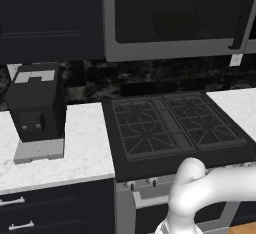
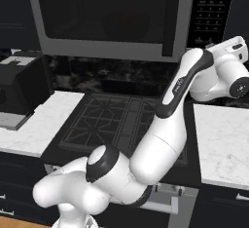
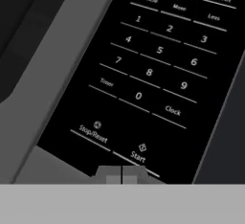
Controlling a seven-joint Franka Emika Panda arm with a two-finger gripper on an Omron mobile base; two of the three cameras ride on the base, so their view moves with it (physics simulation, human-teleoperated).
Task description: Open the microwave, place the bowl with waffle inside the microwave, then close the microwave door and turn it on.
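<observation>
The gripper [image 3: 121, 175] has its two fingers pressed together with nothing between them. The tips sit right at the Start button [image 3: 138, 156] on the black keypad [image 3: 158, 70] of the microwave [image 2: 121, 17]. Up past the fingers are the number keys, and the Stop/Reset key [image 3: 93, 133] is just beside them to the left. In the right base view the white arm [image 2: 170, 124] reaches up to the lower corner of that keypad.

The microwave door [image 1: 175, 8] is shut, a big dark glass panel with a grey edge and a dark bar handle [image 1: 242, 23] at its right side. The bowl can be faintly seen through the dark glass.

Below the fingers is a black stove [image 1: 170, 128] with grates on top. White speckled counter [image 1: 75, 148] lies on both sides of it. A black coffee machine [image 1: 36, 110] stands on the counter well to the left of the fingers. The wall behind is dark stone, and the cabinets [image 1: 45, 18] are dark too.
</observation>
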